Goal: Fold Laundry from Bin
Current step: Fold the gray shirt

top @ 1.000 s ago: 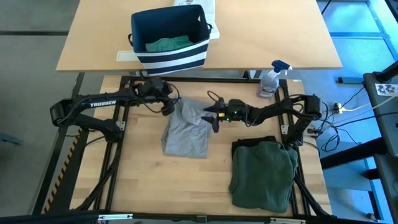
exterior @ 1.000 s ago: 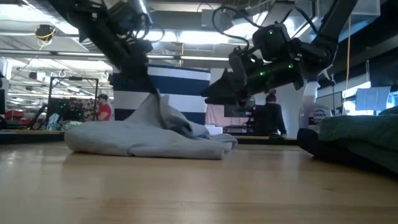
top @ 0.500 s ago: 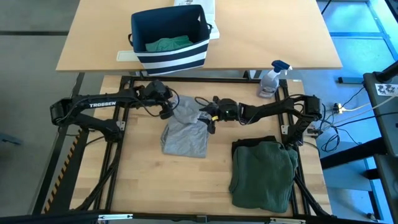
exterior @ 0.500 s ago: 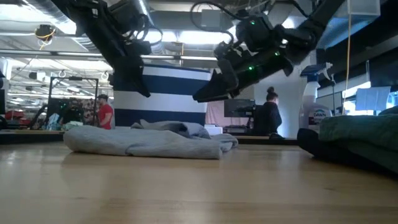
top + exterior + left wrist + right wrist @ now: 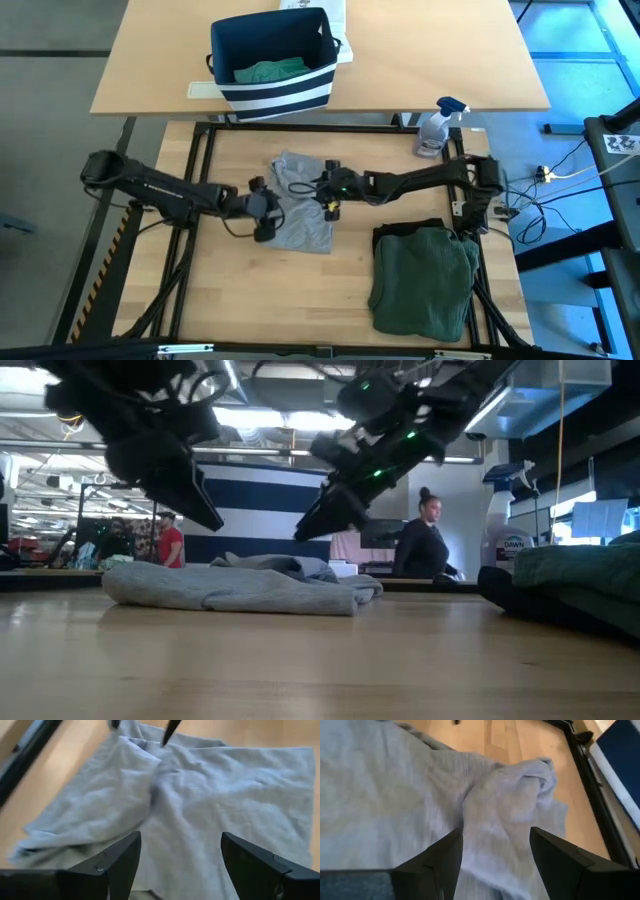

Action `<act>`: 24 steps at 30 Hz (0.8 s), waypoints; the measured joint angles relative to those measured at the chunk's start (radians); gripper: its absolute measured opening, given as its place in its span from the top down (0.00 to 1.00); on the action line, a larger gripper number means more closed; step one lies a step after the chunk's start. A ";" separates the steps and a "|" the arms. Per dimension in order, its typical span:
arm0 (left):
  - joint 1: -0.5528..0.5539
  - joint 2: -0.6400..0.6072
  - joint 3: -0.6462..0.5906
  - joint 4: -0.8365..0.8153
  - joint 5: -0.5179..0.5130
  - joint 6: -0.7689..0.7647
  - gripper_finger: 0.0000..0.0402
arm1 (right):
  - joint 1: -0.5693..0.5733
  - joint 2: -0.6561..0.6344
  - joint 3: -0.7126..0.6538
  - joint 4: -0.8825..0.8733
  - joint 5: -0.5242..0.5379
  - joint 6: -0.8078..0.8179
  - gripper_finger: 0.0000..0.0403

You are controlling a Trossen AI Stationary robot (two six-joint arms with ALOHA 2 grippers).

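Your light grey garment (image 5: 300, 200) lies rumpled flat on the wooden table (image 5: 300, 290), and both grippers hover over it with fingers spread apart and nothing held: the left gripper (image 5: 265, 212) at its left edge, the right gripper (image 5: 328, 190) at its right edge. To the garment's right sits the folded dark green garment (image 5: 422, 280), and beyond the garment, on the farther table, stands the bin (image 5: 270, 62) with a teal-green garment (image 5: 268, 71) inside.
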 joint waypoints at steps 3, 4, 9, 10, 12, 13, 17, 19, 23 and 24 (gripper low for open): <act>-0.052 0.000 -0.048 0.072 -0.047 -0.058 0.35 | -0.007 0.061 0.053 -0.020 0.000 -0.005 0.43; -0.066 0.000 -0.057 0.091 -0.065 -0.067 0.35 | -0.005 0.083 0.073 -0.023 0.000 -0.007 0.43; -0.110 0.017 -0.068 0.134 -0.085 -0.100 0.36 | -0.005 0.137 0.134 -0.056 0.000 -0.028 0.43; -0.119 0.030 -0.070 0.132 -0.087 -0.112 0.37 | -0.005 0.137 0.138 -0.066 0.001 -0.031 0.43; -0.135 0.068 -0.070 0.138 -0.081 -0.130 0.37 | -0.006 0.148 0.151 -0.060 0.022 -0.038 0.43; -0.144 0.092 -0.070 0.141 -0.077 -0.139 0.37 | -0.006 0.149 0.150 -0.065 0.038 -0.042 0.43; -0.176 0.204 -0.070 0.193 -0.073 -0.146 0.37 | -0.015 0.151 0.148 -0.062 0.130 -0.051 0.44; -0.190 0.253 -0.070 0.219 -0.070 -0.159 0.37 | -0.028 0.151 0.148 -0.052 0.183 -0.032 0.46; -0.202 0.311 -0.066 0.235 -0.060 -0.206 0.37 | -0.074 0.151 0.148 -0.042 0.212 0.035 0.52; -0.206 0.316 -0.066 0.239 -0.058 -0.218 0.37 | -0.092 0.151 0.148 -0.042 0.210 0.060 0.54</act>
